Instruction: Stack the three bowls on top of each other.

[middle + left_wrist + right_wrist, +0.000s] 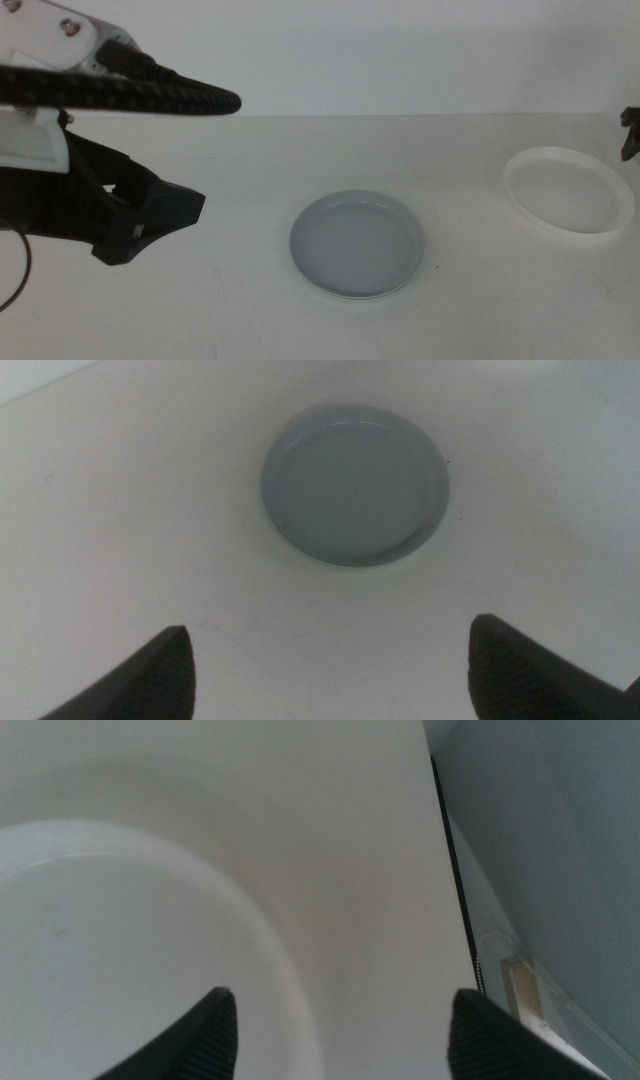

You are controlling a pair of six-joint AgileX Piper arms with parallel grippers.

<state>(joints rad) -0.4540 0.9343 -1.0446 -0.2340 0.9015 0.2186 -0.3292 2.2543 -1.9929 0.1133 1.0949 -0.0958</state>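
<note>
The grey-blue bowl (357,243) sits upright at the table's middle and also shows in the left wrist view (354,483). A thin pale rim shows under its near edge; the mint green bowl is otherwise hidden. The white bowl (568,190) stands alone at the right and fills part of the right wrist view (120,970). My left gripper (160,218) hovers left of the grey-blue bowl, open and empty (330,650). My right gripper (630,135) is at the right edge, just beyond the white bowl, open and empty (335,1015) above the bowl's rim.
The white table (230,310) ends at its far edge against a pale wall. The left arm's black cable (150,98) hangs across the upper left. In the right wrist view the table's side edge (450,870) runs close beside the white bowl.
</note>
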